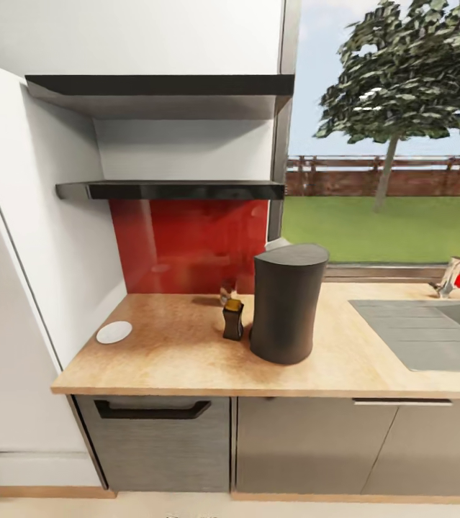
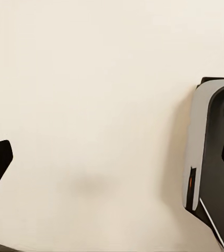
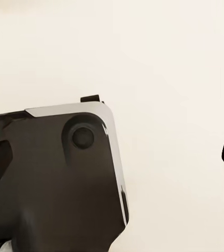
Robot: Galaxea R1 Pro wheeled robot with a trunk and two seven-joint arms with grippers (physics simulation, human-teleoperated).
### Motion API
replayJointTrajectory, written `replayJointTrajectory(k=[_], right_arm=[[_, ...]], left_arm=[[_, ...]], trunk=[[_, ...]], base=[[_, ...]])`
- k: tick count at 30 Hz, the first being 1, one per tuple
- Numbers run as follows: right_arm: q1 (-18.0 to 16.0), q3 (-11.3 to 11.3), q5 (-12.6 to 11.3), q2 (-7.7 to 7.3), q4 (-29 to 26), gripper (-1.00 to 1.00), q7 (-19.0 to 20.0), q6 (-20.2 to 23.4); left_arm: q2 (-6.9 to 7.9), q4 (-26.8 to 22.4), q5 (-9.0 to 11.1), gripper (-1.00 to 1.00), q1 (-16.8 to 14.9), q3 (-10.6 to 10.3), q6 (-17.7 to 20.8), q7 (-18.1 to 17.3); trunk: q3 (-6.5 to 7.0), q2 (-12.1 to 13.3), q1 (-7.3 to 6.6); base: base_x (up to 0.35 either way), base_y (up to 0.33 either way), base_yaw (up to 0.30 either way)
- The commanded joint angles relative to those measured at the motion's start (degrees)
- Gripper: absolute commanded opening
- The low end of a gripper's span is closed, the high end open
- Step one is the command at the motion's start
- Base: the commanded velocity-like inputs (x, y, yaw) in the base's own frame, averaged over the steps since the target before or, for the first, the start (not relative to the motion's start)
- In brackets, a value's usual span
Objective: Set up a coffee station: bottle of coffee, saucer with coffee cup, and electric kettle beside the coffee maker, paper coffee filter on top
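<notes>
since the tall dark grey near-cylindrical coffee maker (image 1: 287,303) already stands on the light tan wood-look countertop (image 1: 186,360) with the small dark brown amber-topped bottle of coffee (image 1: 233,318) just beside it, the small flat white saucer (image 1: 114,332) near the counter's far left edge looks like the next thing to shift. a good approach seems to be squaring up to the counter, reaching low from above and sliding fingers under the thin rim. the thin glossy dark grey kitchen shelf (image 1: 172,190) looks bare. whether either gripper is apart or together i cannot tell.
</notes>
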Motion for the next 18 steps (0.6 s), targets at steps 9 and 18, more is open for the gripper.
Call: replayJointTrajectory(k=[9, 18], right_arm=[[0.00, -0.13, -0.36, 0.01, 0.04, 1.00, 0.05, -0.20], [0.00, -0.13, -0.36, 0.01, 0.04, 1.00, 0.05, -0.20]], left_arm=[[-0.07, -0.07, -0.47, 1.00, 0.01, 0.27, -0.25, 0.10], [-0.10, -0.07, -0.43, 1.00, 0.01, 0.24, -0.26, 0.10]], trunk=[[-0.46, -0.02, 0.02], [-0.91, -0.02, 0.02]], base=[[0.000, 0.000, 0.232], [0.000, 0.000, 0.232]])
